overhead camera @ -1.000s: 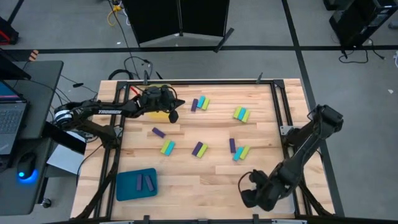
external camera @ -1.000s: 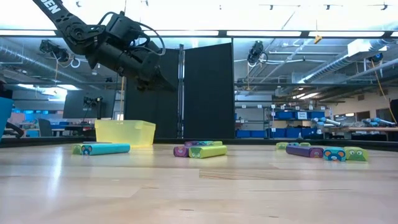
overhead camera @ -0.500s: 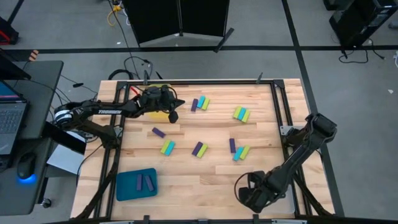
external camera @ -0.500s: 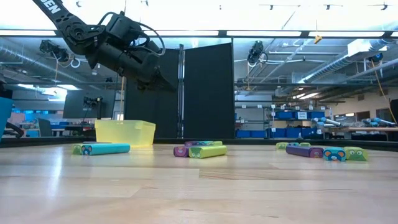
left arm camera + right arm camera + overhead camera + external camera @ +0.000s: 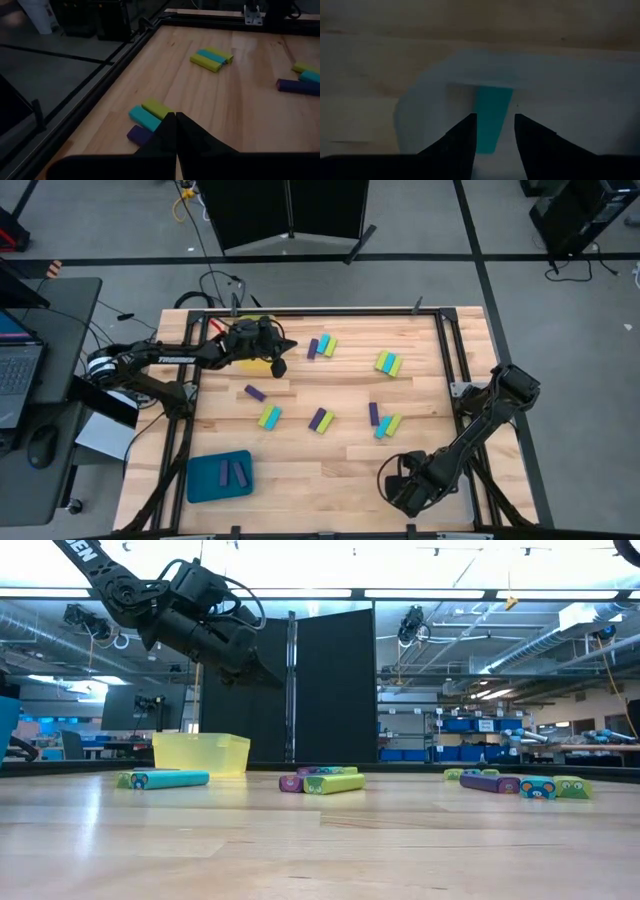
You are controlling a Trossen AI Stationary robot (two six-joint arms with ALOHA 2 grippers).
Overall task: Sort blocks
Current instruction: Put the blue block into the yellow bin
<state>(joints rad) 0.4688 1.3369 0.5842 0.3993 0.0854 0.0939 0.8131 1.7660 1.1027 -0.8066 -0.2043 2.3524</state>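
A cyan block (image 5: 491, 118) lies in a clear tray (image 5: 560, 100) at the table's (image 5: 330, 470) five o'clock corner, right under the right gripper (image 5: 403, 492), whose fingers (image 5: 462, 137) stand parted above it, grasping nothing. Other blocks (image 5: 321, 346) lie scattered in small groups across the table's middle and toward twelve and one o'clock. Two purple blocks (image 5: 233, 471) sit in the blue tray (image 5: 205, 483) at seven o'clock. The left gripper (image 5: 278, 363), clenched and empty, hangs over the yellow tray (image 5: 200, 751) at eleven o'clock
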